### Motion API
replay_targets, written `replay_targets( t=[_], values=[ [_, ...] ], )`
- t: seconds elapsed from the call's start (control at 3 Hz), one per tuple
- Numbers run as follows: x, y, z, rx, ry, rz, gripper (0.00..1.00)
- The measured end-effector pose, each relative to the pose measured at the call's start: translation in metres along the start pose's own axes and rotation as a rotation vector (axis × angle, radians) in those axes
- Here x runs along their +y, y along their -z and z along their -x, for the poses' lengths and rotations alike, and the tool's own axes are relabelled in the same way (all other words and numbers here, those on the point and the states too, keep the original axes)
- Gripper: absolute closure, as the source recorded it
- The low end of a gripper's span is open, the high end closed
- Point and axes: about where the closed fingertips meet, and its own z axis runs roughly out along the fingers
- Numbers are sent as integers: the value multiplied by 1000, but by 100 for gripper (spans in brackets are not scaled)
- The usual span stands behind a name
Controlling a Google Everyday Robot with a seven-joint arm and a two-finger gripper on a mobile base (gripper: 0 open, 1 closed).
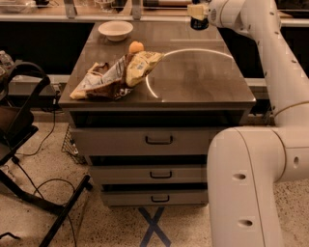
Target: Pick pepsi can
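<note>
The pepsi can [198,24] shows as a small dark cylinder at the far right corner of the brown table [193,72]. My gripper [197,13] is at its right side, at the end of the white arm [270,58] that reaches in from the right. Its cream fingers [195,10] are closed around the can's middle, and the picture's top edge cuts off the can's top. The can seems to hang just above the table's back edge.
A white bowl [116,30] stands at the back left of the table. An orange fruit [135,47] and a crumpled chip bag [116,75] lie on the left half. Drawers [159,140] are below. A black chair frame [19,125] stands on the floor to the left.
</note>
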Motion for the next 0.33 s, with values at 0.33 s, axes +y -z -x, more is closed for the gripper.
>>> replay_targets(
  t=[0.33],
  values=[
    [0,0,0,0,0,0,100]
  ],
)
